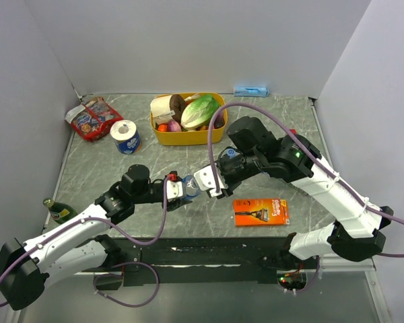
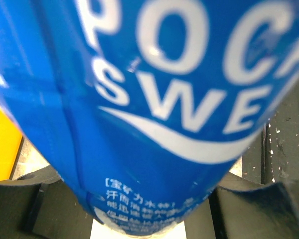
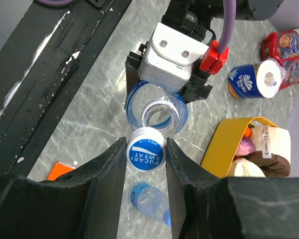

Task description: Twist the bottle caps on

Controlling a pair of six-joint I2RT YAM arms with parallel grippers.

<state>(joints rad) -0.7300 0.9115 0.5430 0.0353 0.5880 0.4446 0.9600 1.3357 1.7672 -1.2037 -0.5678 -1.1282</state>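
Note:
My left gripper (image 1: 180,188) is shut on a clear bottle (image 1: 190,188) with a blue label (image 2: 154,124), which fills the left wrist view. In the right wrist view the bottle's open mouth (image 3: 159,112) faces my right gripper (image 3: 146,144). That gripper is shut on a blue bottle cap (image 3: 146,150) with a pale ribbed rim. The cap sits just in front of the mouth and slightly off its centre, touching or nearly touching the rim. A second capped bottle (image 3: 150,200) lies on the table below my right gripper (image 1: 213,184).
A yellow basket (image 1: 163,138) of food stands at the back centre. A toilet roll (image 1: 126,136) and a snack bag (image 1: 91,118) sit at the back left. A green glass bottle (image 1: 57,212) is at the left edge, and an orange razor pack (image 1: 260,211) lies front right.

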